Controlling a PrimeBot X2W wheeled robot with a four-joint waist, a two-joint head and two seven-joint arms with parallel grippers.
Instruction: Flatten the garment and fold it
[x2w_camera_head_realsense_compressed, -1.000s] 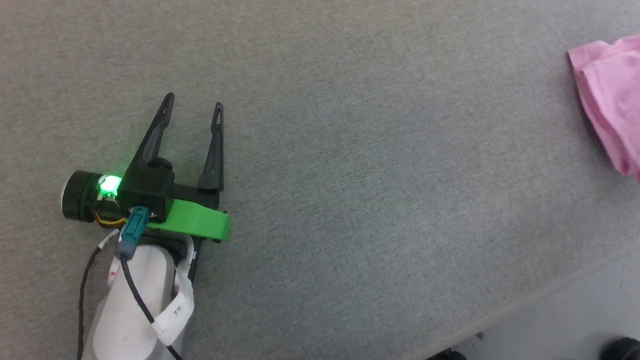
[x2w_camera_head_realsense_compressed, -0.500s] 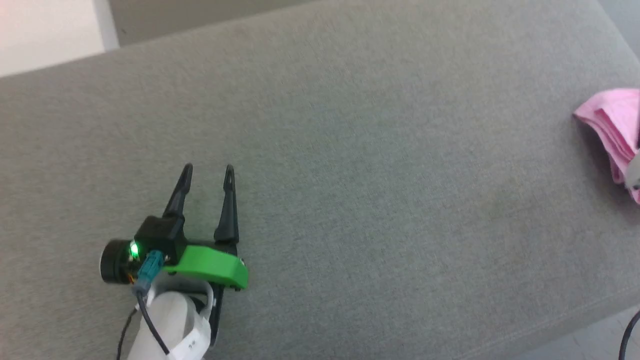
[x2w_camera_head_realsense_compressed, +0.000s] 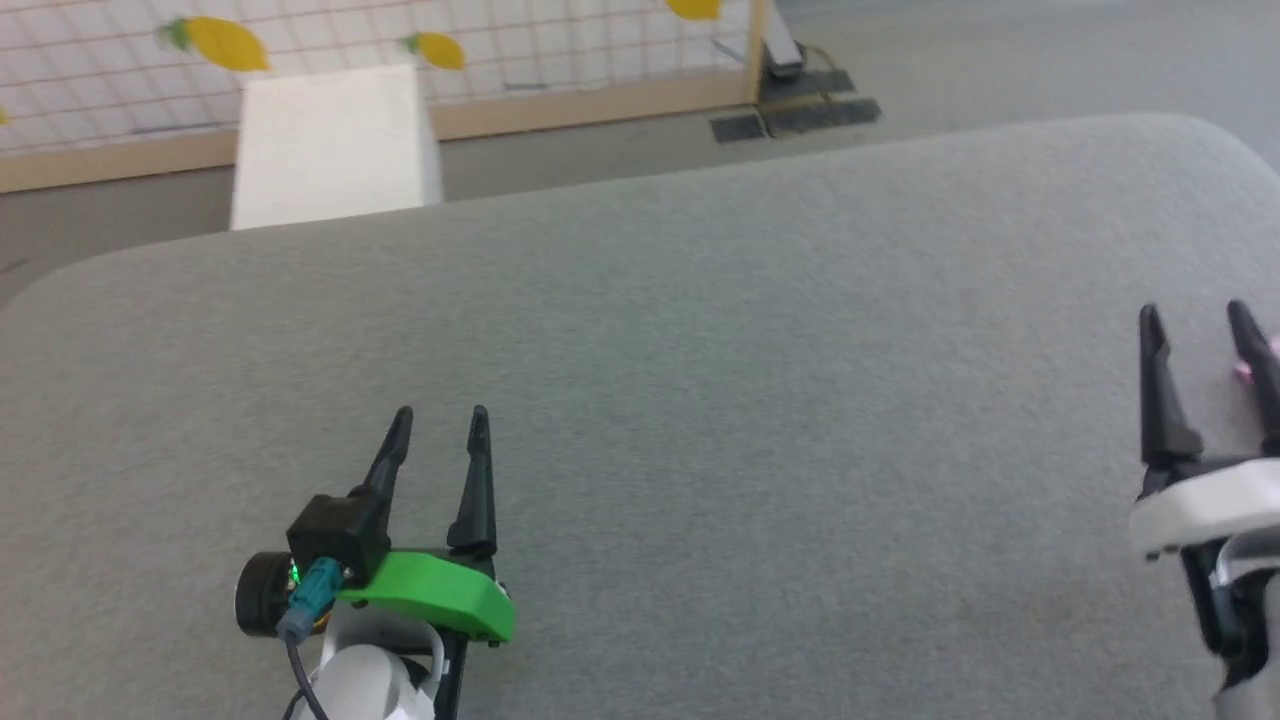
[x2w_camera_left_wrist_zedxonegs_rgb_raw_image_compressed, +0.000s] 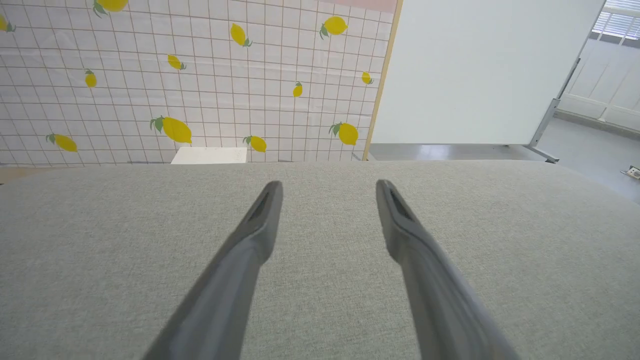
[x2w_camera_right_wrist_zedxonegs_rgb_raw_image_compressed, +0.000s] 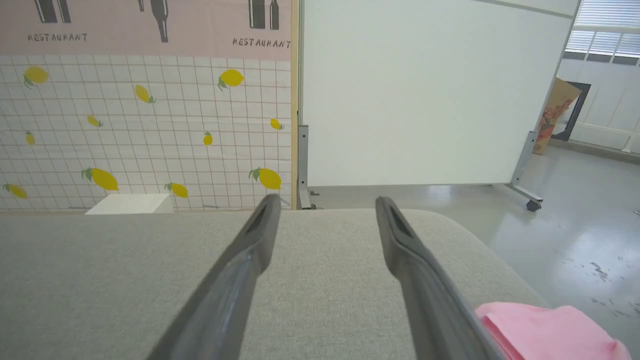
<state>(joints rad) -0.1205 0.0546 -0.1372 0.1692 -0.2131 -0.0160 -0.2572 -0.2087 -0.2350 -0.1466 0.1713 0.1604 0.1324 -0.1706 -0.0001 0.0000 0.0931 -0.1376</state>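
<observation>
The garment (x2w_camera_right_wrist_zedxonegs_rgb_raw_image_compressed: 545, 330) is a light pink bunched cloth lying on the grey padded surface (x2w_camera_head_realsense_compressed: 760, 400) near its right end. In the right wrist view it sits just right of my right gripper (x2w_camera_right_wrist_zedxonegs_rgb_raw_image_compressed: 327, 200), whose fingers stand apart with nothing between them. A sliver of the pink garment (x2w_camera_head_realsense_compressed: 1245, 370) peeks out beside the right gripper (x2w_camera_head_realsense_compressed: 1195, 312) at the head view's right edge. My left gripper (x2w_camera_head_realsense_compressed: 440, 415) hovers well above bare grey fabric at the lower left, far from the cloth. It is open and empty, as the left wrist view also shows of the left gripper (x2w_camera_left_wrist_zedxonegs_rgb_raw_image_compressed: 328, 187).
Beyond the surface's far edge stand a white box (x2w_camera_head_realsense_compressed: 330, 140) and a lemon-patterned wall (x2w_camera_left_wrist_zedxonegs_rgb_raw_image_compressed: 200, 90). A white panel on a wheeled stand (x2w_camera_right_wrist_zedxonegs_rgb_raw_image_compressed: 425, 95) stands to the right. The surface rounds off at its right end, with shiny floor (x2w_camera_right_wrist_zedxonegs_rgb_raw_image_compressed: 575, 240) past it.
The head camera has tilted upward, bringing the far wall into view. My right gripper has come into the head view at the lower right, and most of the garment has left that view.
</observation>
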